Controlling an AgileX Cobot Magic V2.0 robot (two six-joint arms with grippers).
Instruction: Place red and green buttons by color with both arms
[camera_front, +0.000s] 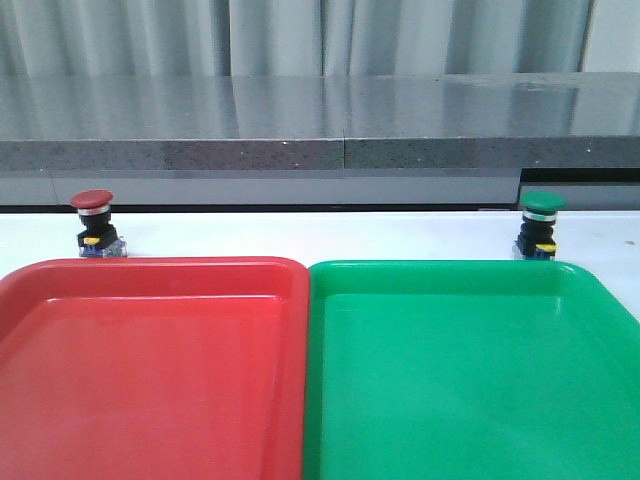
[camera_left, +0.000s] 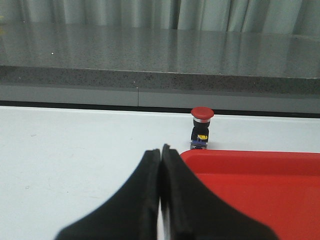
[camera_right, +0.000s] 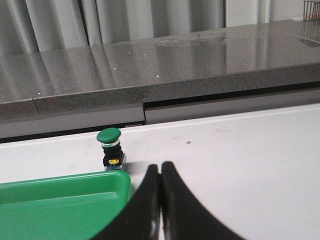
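Observation:
The red button stands upright on the white table just behind the red tray's far left corner; it also shows in the left wrist view. The green button stands upright behind the green tray's far right corner, and shows in the right wrist view. My left gripper is shut and empty, short of the red button and beside the red tray. My right gripper is shut and empty, near the green tray's corner. Neither gripper shows in the front view.
The two trays lie side by side at the table's front, red left, green right, both empty. A grey speckled counter ledge runs along the back edge of the white table, with a curtain behind it.

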